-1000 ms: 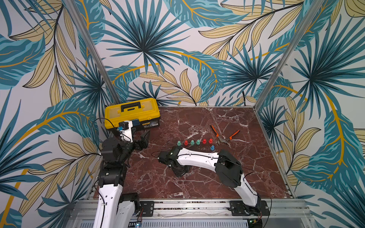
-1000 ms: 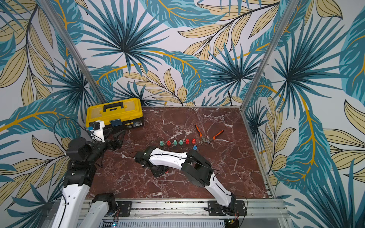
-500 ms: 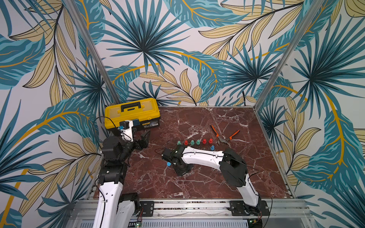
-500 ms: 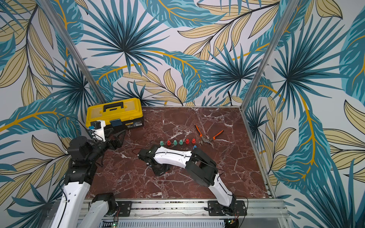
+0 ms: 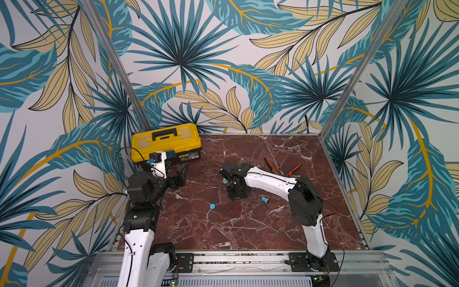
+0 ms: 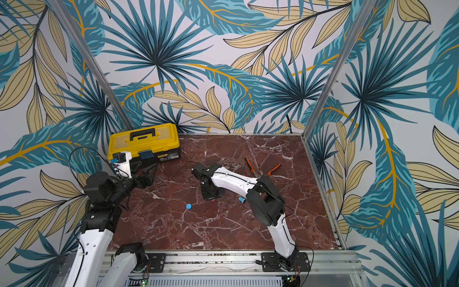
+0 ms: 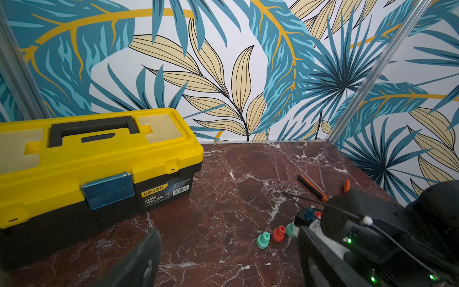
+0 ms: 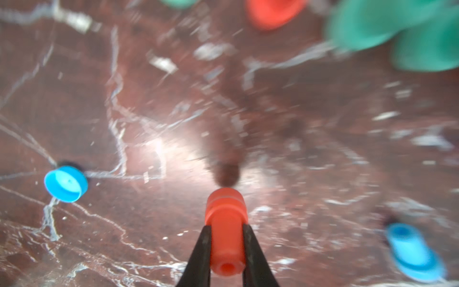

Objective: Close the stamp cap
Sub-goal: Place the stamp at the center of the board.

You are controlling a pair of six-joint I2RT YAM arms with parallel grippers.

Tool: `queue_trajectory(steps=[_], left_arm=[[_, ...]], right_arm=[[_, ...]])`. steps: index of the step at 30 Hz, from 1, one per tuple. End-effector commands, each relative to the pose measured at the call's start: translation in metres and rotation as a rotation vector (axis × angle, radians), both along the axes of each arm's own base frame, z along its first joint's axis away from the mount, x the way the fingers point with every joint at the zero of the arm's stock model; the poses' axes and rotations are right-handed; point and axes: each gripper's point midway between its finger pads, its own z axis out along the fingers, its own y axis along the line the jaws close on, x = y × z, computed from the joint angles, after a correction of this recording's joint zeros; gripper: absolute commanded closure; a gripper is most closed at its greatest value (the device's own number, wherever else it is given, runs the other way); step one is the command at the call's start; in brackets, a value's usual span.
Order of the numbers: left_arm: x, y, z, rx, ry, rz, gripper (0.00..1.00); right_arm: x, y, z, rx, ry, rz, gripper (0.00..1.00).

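**Red stamp clamped in our right tool**

Our right tool is closed on a red stamp above the middle of the table. Its long axis follows the fingers, wide end toward the marble. A blue cap lies loose nearer the front edge. Our left tool, jaws apart, hangs beside the yellow toolbox.
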Motion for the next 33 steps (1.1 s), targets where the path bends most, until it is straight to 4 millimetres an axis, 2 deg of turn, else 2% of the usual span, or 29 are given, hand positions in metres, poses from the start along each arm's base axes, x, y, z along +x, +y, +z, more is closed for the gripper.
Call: queue_trajectory(steps=[1, 5, 12, 19, 27, 33], left_arm=[[0.0, 0.003, -0.001, -0.004, -0.002, 0.006, 0.13], [0.003, 0.003, -0.003, -0.011, 0.011, -0.002, 0.13], [0.003, 0.006, -0.004, -0.006, 0.01, 0.01, 0.13], [0.005, 0.007, -0.005, -0.007, 0.018, 0.012, 0.13], [0.005, 0.007, -0.006, -0.012, 0.02, 0.01, 0.13], [0.005, 0.008, -0.006, -0.012, 0.019, 0.012, 0.13]], right_arm=[[0.012, -0.037, 0.01, -0.028, -0.009, -0.043, 0.92], [0.031, -0.066, 0.005, -0.036, 0.001, -0.106, 0.92], [0.057, -0.09, -0.005, -0.052, 0.002, -0.139, 0.89], [0.059, -0.109, -0.024, -0.085, 0.031, -0.165, 0.84], [0.06, -0.119, -0.031, -0.091, 0.026, -0.184, 0.79], [0.058, -0.121, -0.027, -0.085, 0.019, -0.193, 0.67]])
